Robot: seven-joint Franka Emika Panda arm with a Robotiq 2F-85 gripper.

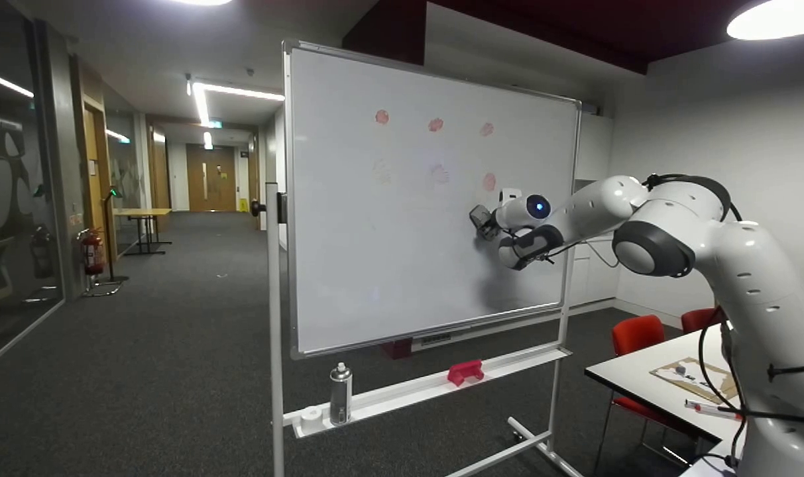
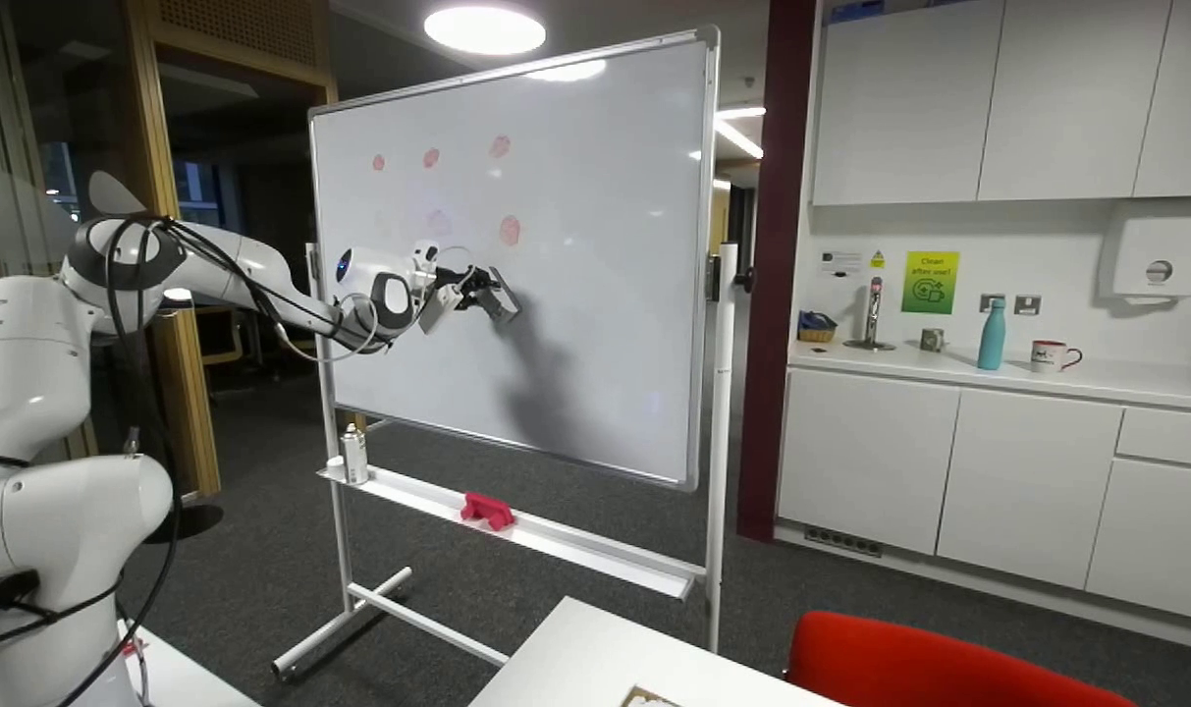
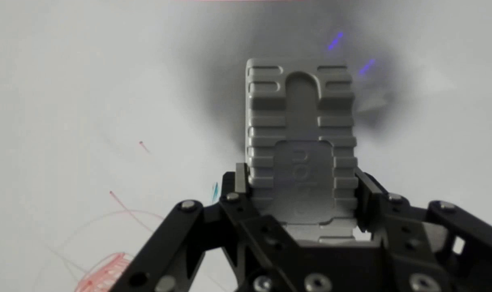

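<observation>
My gripper (image 3: 301, 186) is shut on a grey ribbed whiteboard eraser (image 3: 302, 121), with one finger on each long side. The eraser also shows in both exterior views (image 1: 482, 220) (image 2: 503, 297). It is tilted close to the whiteboard (image 1: 388, 278) (image 2: 605, 196); I cannot tell whether it touches. Red scribbled patches are on the upper board, one (image 1: 489, 181) (image 2: 511, 231) just above the gripper. Two patches in the lower row are faint, including a pale one (image 1: 439, 173). The wrist view shows a red scribble (image 3: 104, 275) at lower left and short violet marks (image 3: 336, 41) beyond the eraser.
A ledge under the board holds a spray can (image 1: 341, 396) (image 2: 355, 454), a white roll (image 1: 311, 419) and a red holder (image 1: 465, 373) (image 2: 487, 511). A white table (image 1: 630, 361) and red chairs (image 1: 638, 334) (image 2: 929, 658) stand near the arm. A kitchen counter (image 2: 899, 365) is behind.
</observation>
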